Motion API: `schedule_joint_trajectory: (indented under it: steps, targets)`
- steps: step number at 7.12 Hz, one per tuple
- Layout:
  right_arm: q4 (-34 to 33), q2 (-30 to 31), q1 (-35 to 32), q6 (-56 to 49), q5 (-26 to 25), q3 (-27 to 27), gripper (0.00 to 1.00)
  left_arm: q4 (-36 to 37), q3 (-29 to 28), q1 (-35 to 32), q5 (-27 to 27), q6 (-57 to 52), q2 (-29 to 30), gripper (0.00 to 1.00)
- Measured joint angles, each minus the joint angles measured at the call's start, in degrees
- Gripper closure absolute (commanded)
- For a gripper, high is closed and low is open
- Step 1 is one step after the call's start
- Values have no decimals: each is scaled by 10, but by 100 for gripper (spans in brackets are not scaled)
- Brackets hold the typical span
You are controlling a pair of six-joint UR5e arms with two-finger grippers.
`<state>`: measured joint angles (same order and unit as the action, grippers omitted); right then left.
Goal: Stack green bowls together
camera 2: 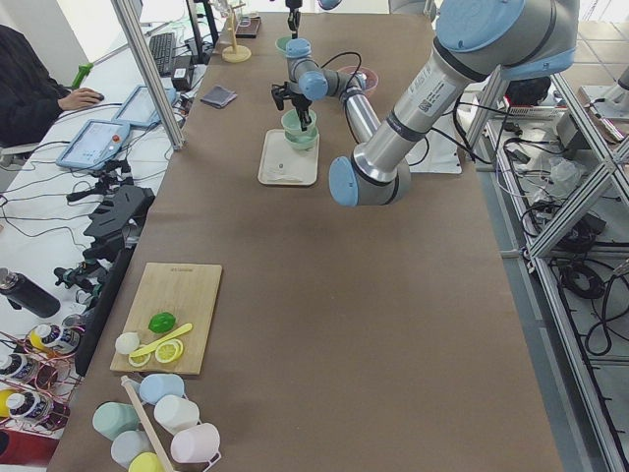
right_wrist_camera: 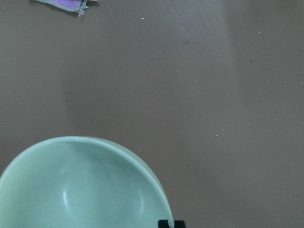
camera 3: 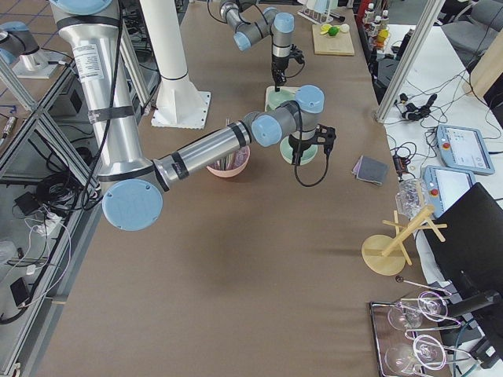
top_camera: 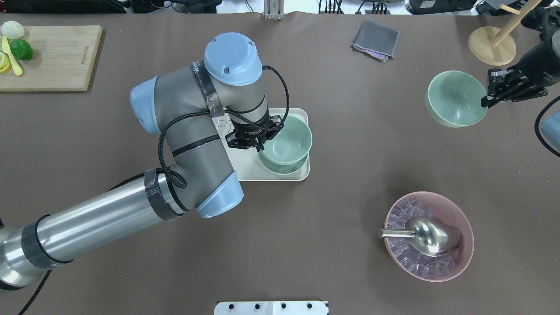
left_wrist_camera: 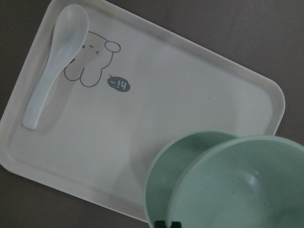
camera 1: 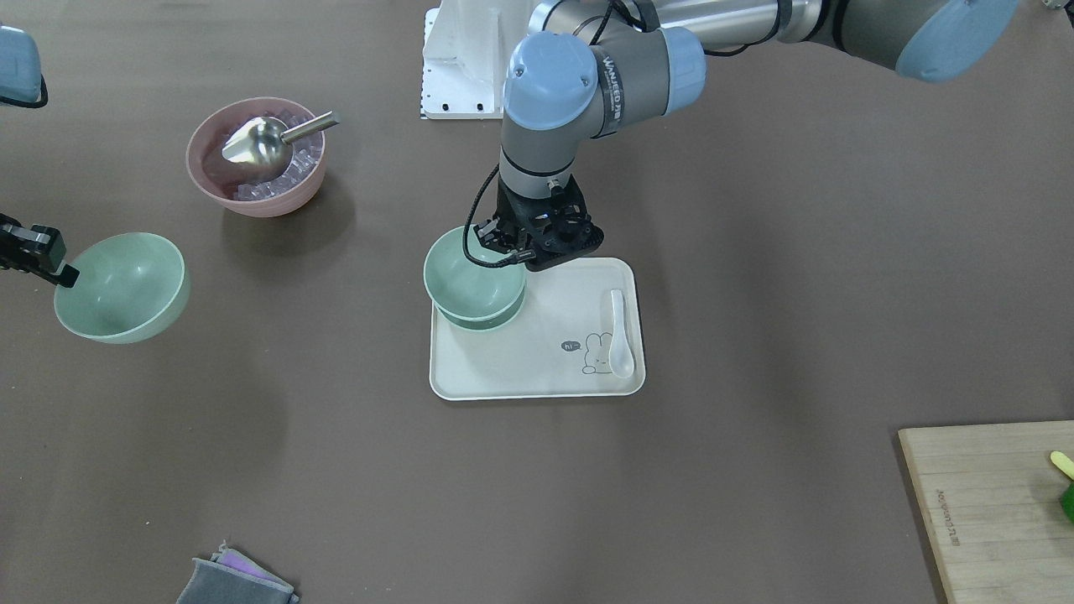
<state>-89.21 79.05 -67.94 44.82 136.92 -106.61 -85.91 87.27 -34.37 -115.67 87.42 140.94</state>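
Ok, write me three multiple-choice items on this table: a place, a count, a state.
1. The white spoon lies: A in a bowl; B on the tray; C on the bare table.
2. How many green bowls are in view? A one; B two; C three.
3. The right gripper is: A shut on the rim of a green bowl; B open over the table; C shut on a scoop.
1 B: it rests inside the tray's rim. 2 C: two are at the tray, one above the other, and one is apart. 3 A: it pinches that bowl's rim.
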Motion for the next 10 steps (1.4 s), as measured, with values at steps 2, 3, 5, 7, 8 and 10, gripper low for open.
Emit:
schedule_joint_trajectory:
  steps: [2, 3, 5, 7, 8, 10]
  targets:
    - [0, 0, 0, 0, 0, 0, 100, -4, -13, 3, -1, -9, 0, 100]
    - [0, 0, 0, 0, 0, 0, 100, -9, -16, 6, -1, -13, 0, 100]
    - [0, 0, -1, -1, 0, 0, 100, -23, -23, 13, -1, -15, -1, 100]
    - [1, 1, -1, -1, 0, 0, 100, -31, -24, 15, -1, -16, -4, 100]
    - [1, 1, -1, 0, 0, 0, 100, -43, -24, 14, -1, -16, -9, 100]
    - [1, 1, -1, -1, 0, 0, 100, -74, -23, 12, -1, -15, -21, 100]
